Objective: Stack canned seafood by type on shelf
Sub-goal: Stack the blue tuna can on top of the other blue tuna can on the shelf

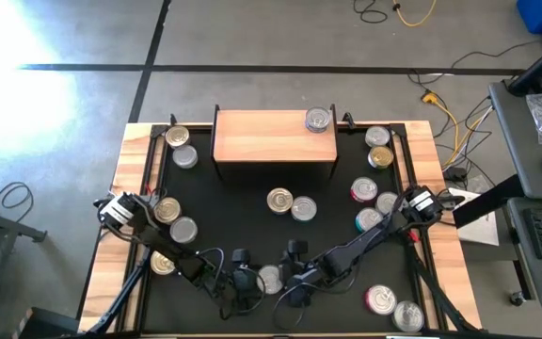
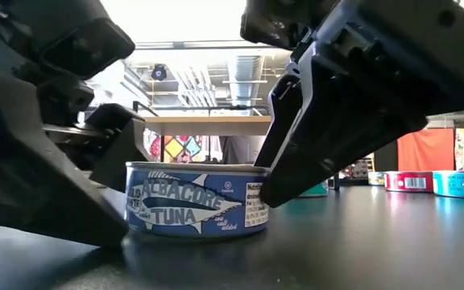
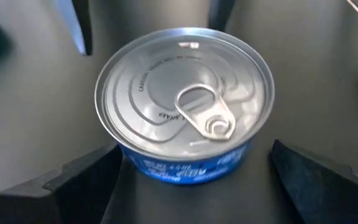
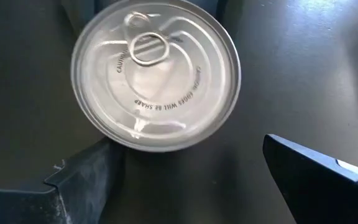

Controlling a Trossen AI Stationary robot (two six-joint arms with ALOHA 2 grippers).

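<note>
A short round tuna can (image 1: pixel 269 279) with a silver pull-ring lid (image 3: pixel 185 102) and a blue label (image 2: pixel 196 208) stands upright on the black table near its front edge. My left gripper (image 3: pixel 197 180) comes at it from the left and my right gripper (image 4: pixel 191 177) from the right. Both are open and slant down toward it. The can lies just ahead of each pair of fingers. The light-wood shelf (image 1: pixel 273 141) stands at the far side with one silver-lidded can (image 1: pixel 318 120) on its right end. My left gripper has one finger (image 3: pixel 86 180) close beside the can's blue wall (image 3: pixel 160 171); whether it touches I cannot tell. My right gripper has one finger (image 4: pixel 86 177) right at the lid's rim (image 4: pixel 120 140); whether it touches I cannot tell either.
Loose cans lie around the table: two at the far left (image 1: pixel 179 147), several under my left arm (image 1: pixel 175 218), two in the middle (image 1: pixel 291 204), several along the right side (image 1: pixel 374 179) and two at the near right (image 1: pixel 393 307). Wooden borders (image 1: pixel 130 188) frame the black top.
</note>
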